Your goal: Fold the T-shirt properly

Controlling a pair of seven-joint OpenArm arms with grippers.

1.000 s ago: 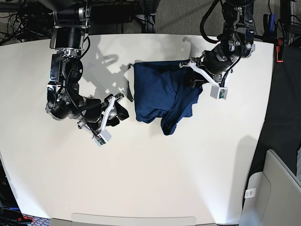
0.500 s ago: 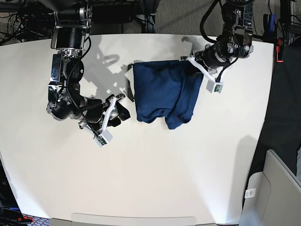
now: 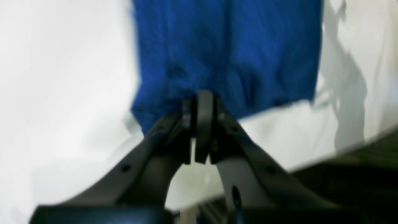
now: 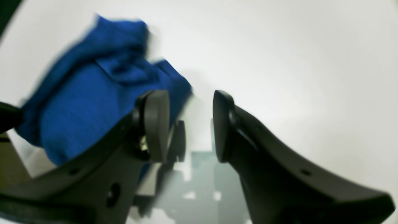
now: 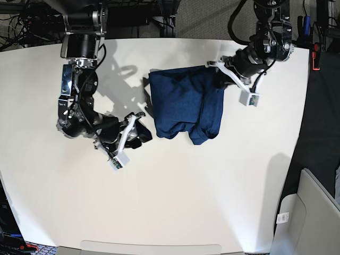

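The dark blue T-shirt [image 5: 183,103] lies folded into a rough rectangle on the white table [image 5: 186,202]. My left gripper [image 5: 217,75] is at its upper right edge. In the left wrist view that gripper [image 3: 203,104] is shut on the T-shirt [image 3: 227,46], whose hem puckers toward the tips. My right gripper [image 5: 144,127] stands open just off the shirt's lower left corner. In the right wrist view its fingers [image 4: 191,124] have only table between them, and the T-shirt [image 4: 90,105] lies behind the left finger [image 4: 155,124].
The table's far edge runs close behind the shirt, with cables and arm mounts beyond it. A grey bin [image 5: 313,212] stands off the table at the lower right. Bare tabletop fills the front half of the base view.
The left gripper closed on the shirt's right side and drew it toward the far edge, so the hanging lobe now lies flatter. The right gripper moved right, toward the shirt's lower left corner.
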